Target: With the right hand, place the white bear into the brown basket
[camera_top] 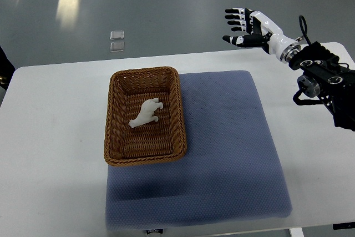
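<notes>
You have: white bear (146,113) lying inside brown basket (112,116); basket on blue mat (227,137); right hand (244,26) raised beyond table (50,137), fingers spread, empty.

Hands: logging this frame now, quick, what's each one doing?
Right hand: open, fingers spread, holding nothing, off the table's far edge.
Left hand: not in view.

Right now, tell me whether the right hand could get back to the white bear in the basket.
Probably yes. The right hand is open and empty, raised past the table's far edge. The white bear lies uncovered in the brown basket, which is open on top, and nothing stands on the blue mat between them.
</notes>
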Tool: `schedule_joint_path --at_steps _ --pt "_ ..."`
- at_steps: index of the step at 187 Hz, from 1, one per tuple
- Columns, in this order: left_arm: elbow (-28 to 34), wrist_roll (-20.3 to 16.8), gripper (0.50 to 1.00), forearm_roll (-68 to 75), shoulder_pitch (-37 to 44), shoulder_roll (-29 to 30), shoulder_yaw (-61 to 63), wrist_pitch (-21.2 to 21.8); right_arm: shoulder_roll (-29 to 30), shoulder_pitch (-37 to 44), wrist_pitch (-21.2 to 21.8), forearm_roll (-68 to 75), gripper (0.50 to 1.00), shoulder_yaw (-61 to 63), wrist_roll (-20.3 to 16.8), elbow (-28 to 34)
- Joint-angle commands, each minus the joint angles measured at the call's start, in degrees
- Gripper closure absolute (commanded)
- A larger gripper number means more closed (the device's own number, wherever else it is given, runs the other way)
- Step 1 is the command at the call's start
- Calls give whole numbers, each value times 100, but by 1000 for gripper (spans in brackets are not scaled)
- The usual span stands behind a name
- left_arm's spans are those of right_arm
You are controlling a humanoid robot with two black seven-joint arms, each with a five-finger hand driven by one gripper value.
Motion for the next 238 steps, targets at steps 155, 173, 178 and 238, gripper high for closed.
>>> schedule_joint_path --at_steps 155,173,178,238 --pt "27 8 500 0 1 0 -18 0 66 -1090 136 1508 581 1127 10 63" --pt "27 -1 500 0 1 0 -9 0 110 -1090 127 1508 574 1127 62 71" --pt "27 8 500 0 1 0 -9 0 110 -1090 127 1508 574 1127 54 71" --pt "36 8 500 0 1 0 -9 0 145 -1196 118 1500 574 1109 80 71"
